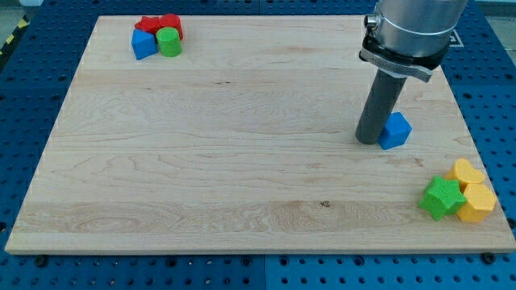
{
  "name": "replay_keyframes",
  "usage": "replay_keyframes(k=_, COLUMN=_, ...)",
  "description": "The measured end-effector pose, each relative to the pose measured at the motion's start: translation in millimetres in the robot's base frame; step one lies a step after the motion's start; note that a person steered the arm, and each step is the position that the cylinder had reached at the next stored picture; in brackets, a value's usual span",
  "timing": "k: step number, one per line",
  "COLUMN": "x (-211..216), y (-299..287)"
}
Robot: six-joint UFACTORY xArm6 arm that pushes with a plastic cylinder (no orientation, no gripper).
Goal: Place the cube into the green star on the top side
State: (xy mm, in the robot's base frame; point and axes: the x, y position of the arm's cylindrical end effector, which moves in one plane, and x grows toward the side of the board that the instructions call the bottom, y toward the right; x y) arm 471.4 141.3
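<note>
Well, on the wooden tabletop (242, 161) the job looks barely started: the arm's rod (380, 109) stands upright, my tip (369, 142) touching the blue cube (396, 130) on its left (no fingers here to open or close), the green star (443, 198) well apart below.

A pale wooden board (201, 145) lies on a blue perforated table (32, 89), seemingly evenly lit.

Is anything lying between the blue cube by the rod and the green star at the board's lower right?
Nothing visible: bare board separates the blue cube from the green star. My tip sits against the cube's left. Two yellow blocks hug the star's right, off the path.
</note>
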Motion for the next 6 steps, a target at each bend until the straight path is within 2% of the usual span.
replay_keyframes(k=1, x=-37, y=-49)
replay_keyframes(k=2, x=-67, y=-43)
replay_keyframes(k=4, x=-44, y=37)
replay_keyframes(k=6, x=18, y=64)
